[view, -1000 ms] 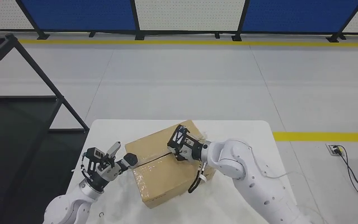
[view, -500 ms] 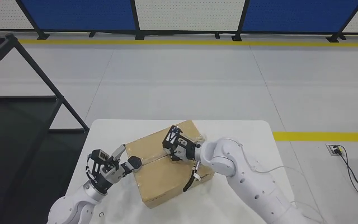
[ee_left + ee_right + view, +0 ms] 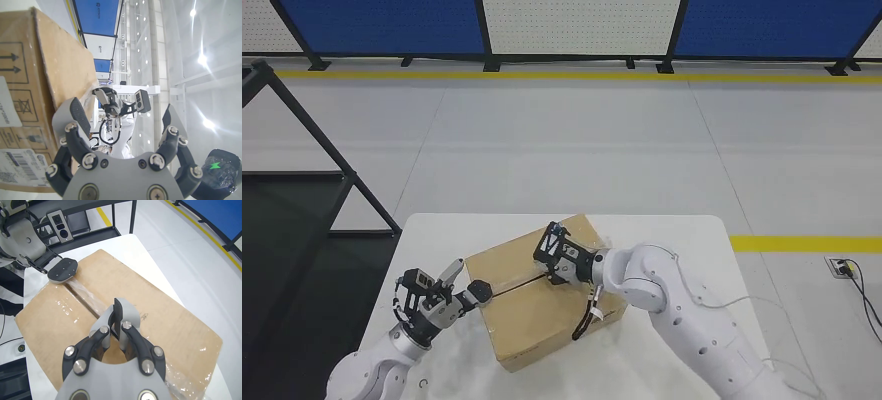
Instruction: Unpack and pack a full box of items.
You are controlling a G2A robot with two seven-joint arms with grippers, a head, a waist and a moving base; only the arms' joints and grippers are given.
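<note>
Closed brown cardboard box [image 3: 151,323] lies directly under the pinched-shut right claw [image 3: 117,308] — its glossy clear tape seam [image 3: 85,292] runs ahead to the spread-open left claw [image 3: 122,108] — likely stiff, heavy, slick; grip flap edges

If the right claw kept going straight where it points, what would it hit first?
Probably the tape on the box seam, ahead of the right gripper, which seems tilted down. If it skims over, the pad of the left gripper at the seam's far end. Depth is unclear.
</note>
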